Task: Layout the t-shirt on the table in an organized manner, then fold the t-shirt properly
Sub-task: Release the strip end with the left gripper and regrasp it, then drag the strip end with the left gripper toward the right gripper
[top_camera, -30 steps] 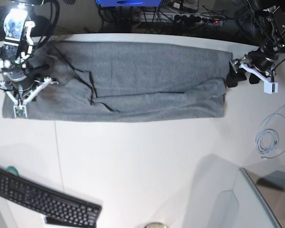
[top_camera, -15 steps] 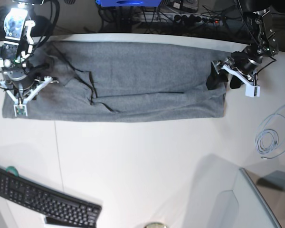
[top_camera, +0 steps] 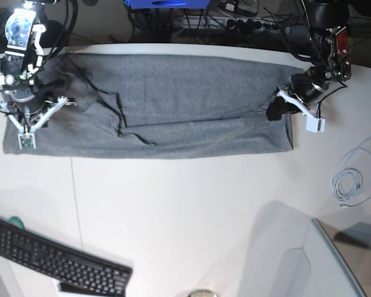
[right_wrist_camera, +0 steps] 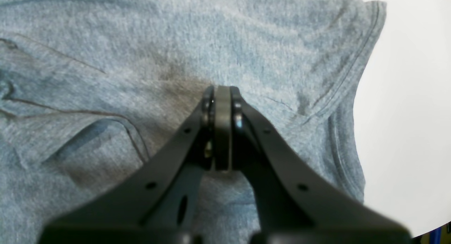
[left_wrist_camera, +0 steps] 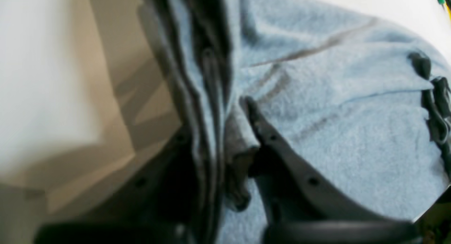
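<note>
The heather-grey t-shirt (top_camera: 191, 93) lies as a long band across the far part of the white table (top_camera: 185, 210), with creases left of its middle. My left gripper (top_camera: 275, 112) is at the shirt's right end. In the left wrist view it (left_wrist_camera: 225, 106) is shut on the layered edge of the shirt (left_wrist_camera: 352, 131), with one finger (left_wrist_camera: 260, 131) on top of the cloth. My right gripper (top_camera: 26, 130) is over the shirt's left end. In the right wrist view it (right_wrist_camera: 222, 92) is shut, with its tips on the shirt (right_wrist_camera: 246, 36) near a stitched hem (right_wrist_camera: 352, 78).
A black keyboard (top_camera: 55, 263) lies at the front left. A coiled pale cable (top_camera: 349, 182) lies at the right. A light grey object (top_camera: 321, 266) stands at the front right. Cables and a power strip (top_camera: 260, 25) lie behind the table's curved far edge.
My left gripper has moved in from beside the table's right onto the shirt's right edge and closed on it. My right gripper has barely moved.
</note>
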